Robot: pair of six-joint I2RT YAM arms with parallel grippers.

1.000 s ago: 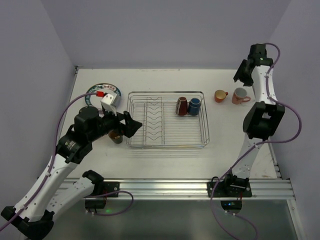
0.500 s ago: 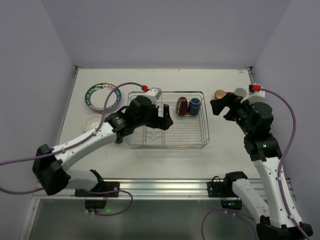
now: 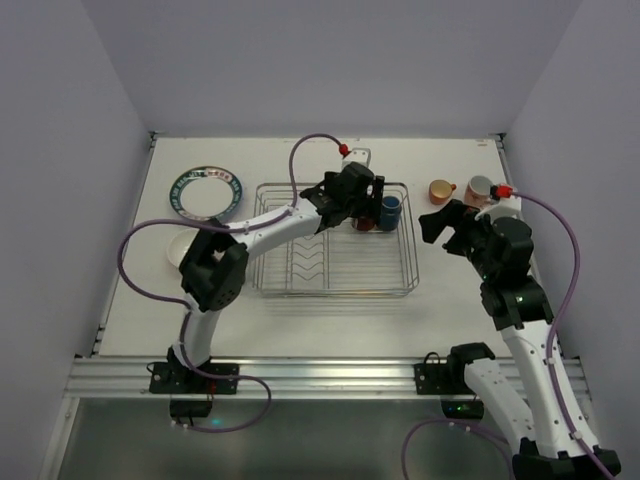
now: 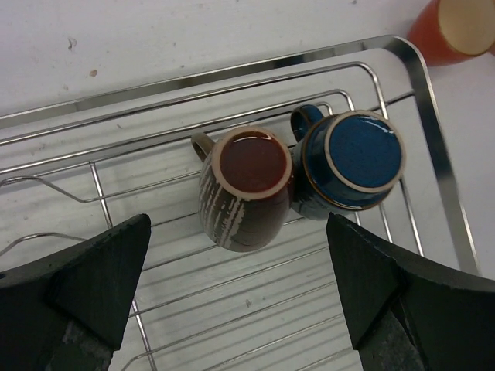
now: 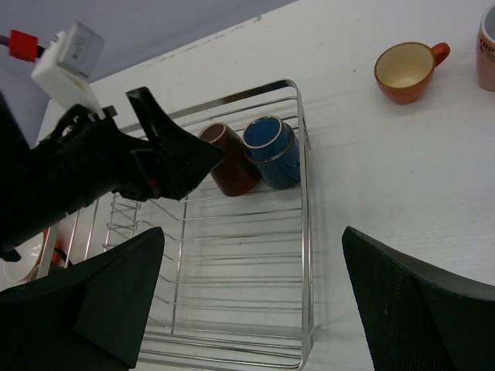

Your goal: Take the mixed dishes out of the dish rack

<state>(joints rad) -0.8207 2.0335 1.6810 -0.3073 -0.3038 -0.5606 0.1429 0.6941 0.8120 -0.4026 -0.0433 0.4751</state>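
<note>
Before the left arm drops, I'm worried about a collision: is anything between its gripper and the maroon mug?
Nothing visible does. The left gripper hangs open over the maroon mug; the blue mug sits against its side.

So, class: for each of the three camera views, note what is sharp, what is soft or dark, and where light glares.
Top external: even, soft light, only faint shadows on the table. Left wrist: maroon mug and blue mug sharp, bright glints on the rim of the dish rack, left gripper's fingers dark and soft. Right wrist: right gripper's fingers black and soft-edged.
</note>
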